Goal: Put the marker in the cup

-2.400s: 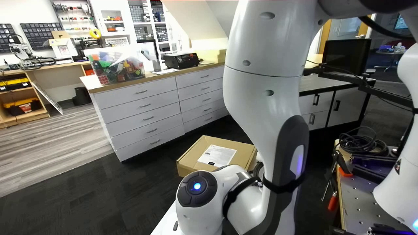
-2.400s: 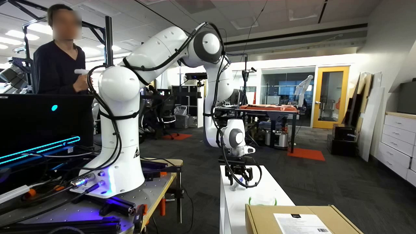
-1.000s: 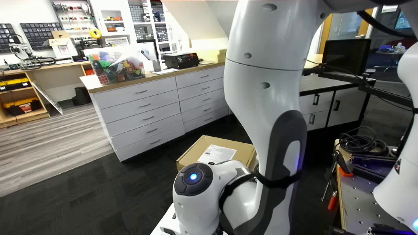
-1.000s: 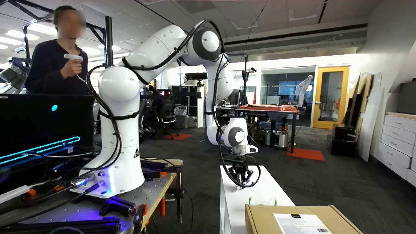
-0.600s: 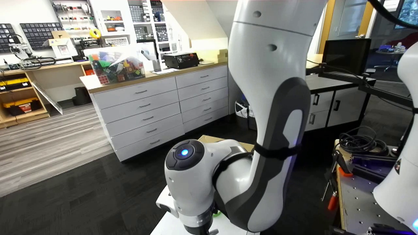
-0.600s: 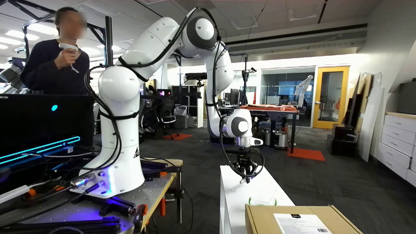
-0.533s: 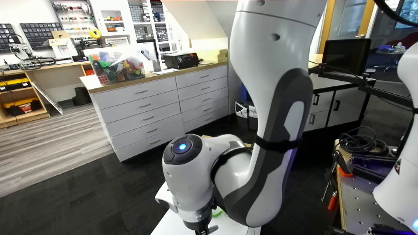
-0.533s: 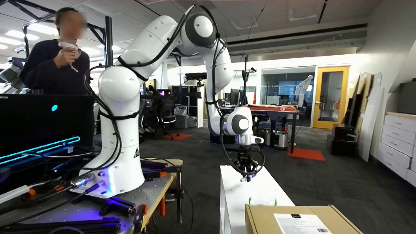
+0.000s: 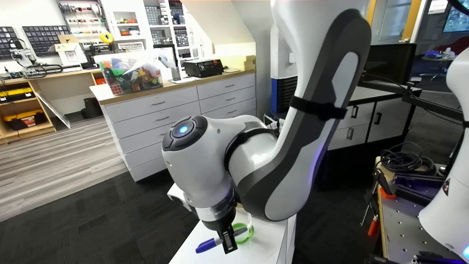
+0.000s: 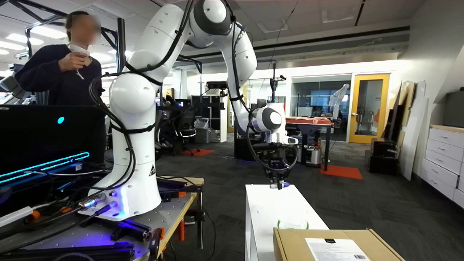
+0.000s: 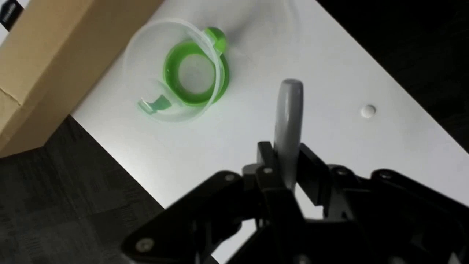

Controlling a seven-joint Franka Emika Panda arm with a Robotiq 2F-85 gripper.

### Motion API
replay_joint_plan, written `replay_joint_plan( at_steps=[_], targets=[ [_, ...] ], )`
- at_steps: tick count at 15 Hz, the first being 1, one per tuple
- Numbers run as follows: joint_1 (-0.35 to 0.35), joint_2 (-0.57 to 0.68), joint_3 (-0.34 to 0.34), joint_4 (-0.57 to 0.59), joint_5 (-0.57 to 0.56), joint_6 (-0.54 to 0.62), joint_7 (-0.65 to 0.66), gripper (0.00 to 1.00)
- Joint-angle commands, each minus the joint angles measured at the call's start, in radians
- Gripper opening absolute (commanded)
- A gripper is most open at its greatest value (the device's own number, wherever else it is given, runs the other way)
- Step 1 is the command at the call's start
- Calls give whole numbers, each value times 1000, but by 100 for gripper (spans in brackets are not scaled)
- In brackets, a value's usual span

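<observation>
Your arm (image 10: 150,40), white: in an exterior view it rises at left, elbow high, and bends down toward the right. Beneath its wrist end, a white bench (image 10: 266,206), running near to far. Brown cardboard box (image 11: 66,66) at the near end of the bench. Your hand (image 11: 287,161), black, pointing down over the far part, fingers clamped on the marker (image 9: 206,246), gripping it by the grey barrel. Cup (image 11: 171,73) next: clear walls, green ring low down, upright on the bench just beyond the box; whether the two touch is unclear. Marker: blue cap at one end, grey barrel, roughly level in your grip, held above the bench and apart from the cup. In the wrist view its grey end lies right of the cup. Smallest: a white disc (image 11: 368,111) on the bench, farther right.
</observation>
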Motion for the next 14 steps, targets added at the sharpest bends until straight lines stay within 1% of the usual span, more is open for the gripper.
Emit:
replay_joint_plan(
  at_steps=[1,6,10,14],
  targets=[
    [-64,-50,64,-4,-28,-148,20,5],
    [-136,-39,130,41,-33,-307,14,5],
    [-171,-51,143,80,-54,-391,26,5],
    [-201,-38,142,119,-71,-478,26,5]
  ],
)
